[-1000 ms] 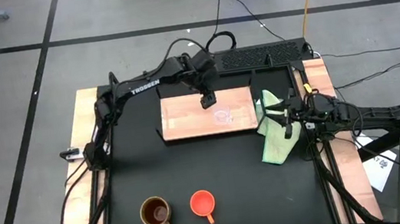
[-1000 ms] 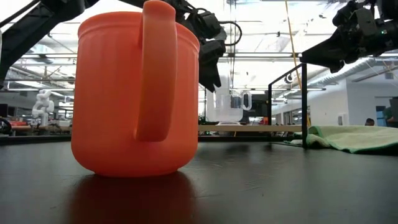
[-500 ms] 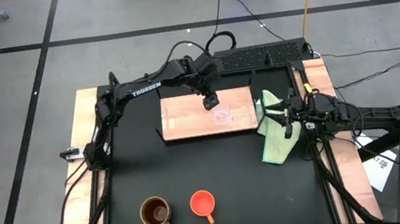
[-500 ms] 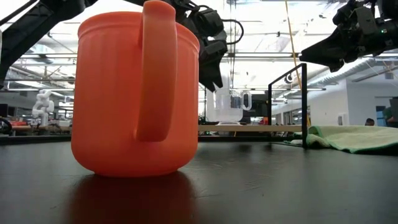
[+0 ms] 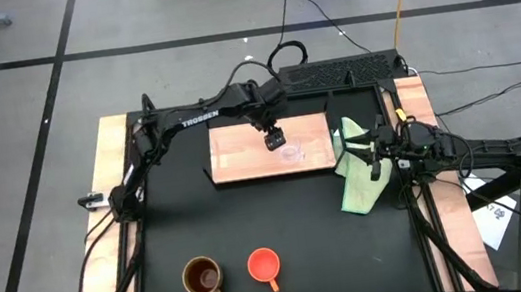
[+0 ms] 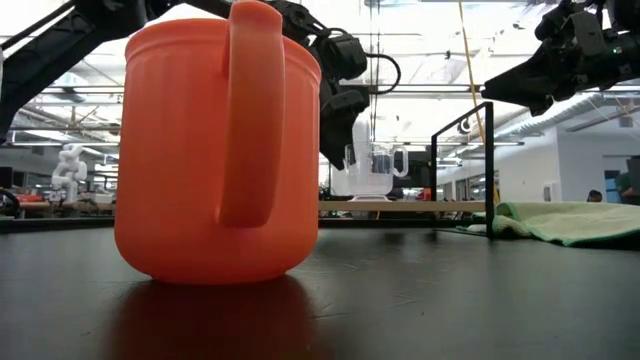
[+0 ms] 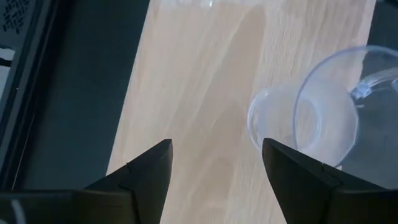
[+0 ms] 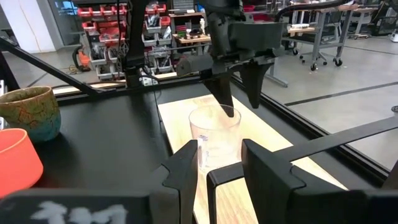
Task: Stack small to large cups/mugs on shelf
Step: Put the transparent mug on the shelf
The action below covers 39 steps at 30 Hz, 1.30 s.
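With the tiny clear glass cup (image 5: pixel 289 151) upright on the light-wood shelf board (image 5: pixel 241 153), the wide-open, empty left end effector (image 5: pixel 274 141) beside it should retreat straight upward, while the half-open, empty right end effector (image 5: pixel 371 155) waits above the green cloth (image 5: pixel 357 192).

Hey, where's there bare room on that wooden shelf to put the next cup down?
The shelf is bare across its left half, from its left edge to the left gripper. It is crowded on the right: the clear cup stands there, the gripper hovers open beside it, and the green cloth borders that end.
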Available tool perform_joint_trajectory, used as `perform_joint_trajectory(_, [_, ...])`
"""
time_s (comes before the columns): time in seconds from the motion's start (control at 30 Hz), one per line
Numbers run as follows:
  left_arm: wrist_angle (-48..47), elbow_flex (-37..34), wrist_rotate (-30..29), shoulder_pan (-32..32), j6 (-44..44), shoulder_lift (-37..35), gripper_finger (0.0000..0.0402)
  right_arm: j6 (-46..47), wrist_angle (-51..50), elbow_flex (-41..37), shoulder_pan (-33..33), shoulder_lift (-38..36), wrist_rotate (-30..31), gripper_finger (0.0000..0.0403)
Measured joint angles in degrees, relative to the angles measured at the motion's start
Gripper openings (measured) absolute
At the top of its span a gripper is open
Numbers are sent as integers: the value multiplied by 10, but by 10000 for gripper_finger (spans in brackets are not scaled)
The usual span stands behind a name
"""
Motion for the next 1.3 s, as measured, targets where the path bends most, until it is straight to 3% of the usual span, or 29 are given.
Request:
perform_joint_trajectory(0.67, [10, 6, 0, 0, 14, -1, 250, -1, -2, 0, 0, 0, 0, 117])
perform_joint_trajectory(1.1, [-9, 63, 26, -1, 16, -2, 250, -1, -5, 0, 0, 0, 0, 117])
perform_joint_trajectory(1.3, [-44, 53, 0, -9, 22, -2, 250, -1, -6, 0, 0, 0, 0, 116])
